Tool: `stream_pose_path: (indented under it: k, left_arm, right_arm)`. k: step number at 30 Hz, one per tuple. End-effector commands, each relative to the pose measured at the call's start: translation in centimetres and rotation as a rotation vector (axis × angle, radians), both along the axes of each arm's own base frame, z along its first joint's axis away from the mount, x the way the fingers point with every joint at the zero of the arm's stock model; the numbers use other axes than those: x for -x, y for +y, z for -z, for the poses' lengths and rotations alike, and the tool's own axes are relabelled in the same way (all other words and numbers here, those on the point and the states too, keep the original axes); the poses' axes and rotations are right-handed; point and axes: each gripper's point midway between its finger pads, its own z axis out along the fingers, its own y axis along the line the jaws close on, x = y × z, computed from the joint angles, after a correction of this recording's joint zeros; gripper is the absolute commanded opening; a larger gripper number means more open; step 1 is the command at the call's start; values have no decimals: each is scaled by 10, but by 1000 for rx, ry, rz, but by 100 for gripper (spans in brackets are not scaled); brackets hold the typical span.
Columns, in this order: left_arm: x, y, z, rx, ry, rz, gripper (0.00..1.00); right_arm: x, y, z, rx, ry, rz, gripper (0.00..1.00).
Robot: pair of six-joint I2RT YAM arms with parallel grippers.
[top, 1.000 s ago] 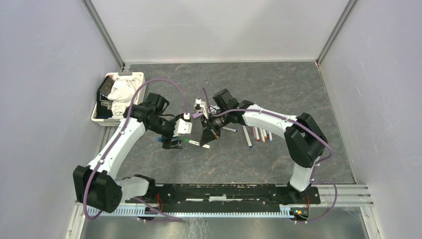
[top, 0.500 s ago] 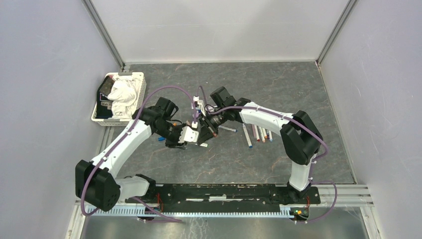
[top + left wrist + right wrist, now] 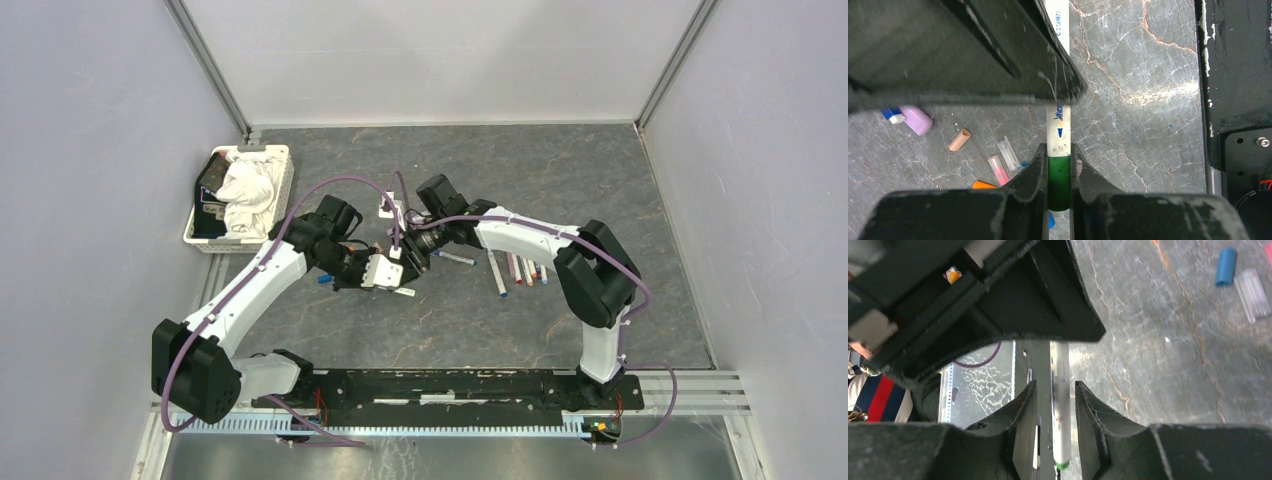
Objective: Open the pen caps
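Observation:
My left gripper (image 3: pixel 1059 150) is shut on the dark green pen cap (image 3: pixel 1059 182) of a white pen (image 3: pixel 1058 130). The barrel runs from it into my right gripper (image 3: pixel 1055 385), whose fingers stand open on either side of the barrel (image 3: pixel 1062 410) with a gap showing. In the top view both grippers meet nose to nose at mid-table, left (image 3: pixel 386 274) and right (image 3: pixel 411 255). Loose pen caps lie on the stone top: purple (image 3: pixel 916 120), tan (image 3: pixel 959 140), clear (image 3: pixel 1008 153), pink (image 3: pixel 998 170), orange (image 3: pixel 983 184) and blue (image 3: pixel 1225 266).
Several white pens (image 3: pixel 518 268) lie in a row right of the grippers, with one more (image 3: pixel 456 258) close by. A white basket (image 3: pixel 283 172) holding a cloth sits at the left wall. The black arm rail (image 3: pixel 450 385) runs along the near edge.
My left gripper came in from the left and closed on the green cap. My right gripper, shut on the barrel before, has let its fingers part.

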Motion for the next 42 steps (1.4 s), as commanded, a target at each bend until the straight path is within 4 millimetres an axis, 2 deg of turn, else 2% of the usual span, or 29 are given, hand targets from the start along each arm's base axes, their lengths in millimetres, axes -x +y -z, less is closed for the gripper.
stream_pose_path:
  k: [1, 5, 10, 11, 15, 16, 18, 24, 27, 32, 34, 36, 40, 42]
  left_arm:
    - [-4, -9, -14, 42, -18, -2, 2]
    - [-7, -12, -18, 60, -23, -19, 2]
    - [-11, -15, -21, 75, -29, -36, 2]
    - [-12, -15, -22, 77, -32, -39, 2]
    - [-15, -16, -26, 82, -42, -51, 2]
    - [-16, -17, -27, 84, -47, -54, 2]
    - [-19, -15, -27, 71, -56, -59, 2]
    - [-32, 14, -18, -50, -120, -67, 2]
    - [-49, 40, -16, -94, -151, -105, 2]
    - [-80, 77, -21, -117, -183, -183, 2]
    - [-86, 80, -21, -106, -198, -208, 2]
    - [-85, 74, -17, -71, -179, -220, 2]
    - [-76, 69, 11, -42, -101, -270, 2]
    - [-73, 72, 29, -56, -82, -290, 2]
  right_arm:
    - [6, 26, -14, -92, 38, -15, 38]
    - [8, 35, -16, -108, 58, -17, 38]
    - [12, 34, -15, -107, 66, -31, 36]
    - [13, 33, -14, -103, 66, -36, 33]
    - [18, 27, -6, -86, 75, -47, 10]
    - [20, 25, -4, -80, 74, -52, 1]
    - [23, 21, 0, -69, 70, -58, 0]
    - [30, -14, 24, 23, 56, -42, 0]
    - [29, -38, 40, 92, 46, -4, 0]
    - [23, -70, 50, 127, 48, 76, 0]
    - [15, -76, 50, 143, 28, 107, 0]
    - [-2, -81, 49, 167, -10, 177, 0]
    - [-75, -115, 63, 371, -171, 539, 0]
    - [-100, -132, 62, 429, -238, 705, 0]
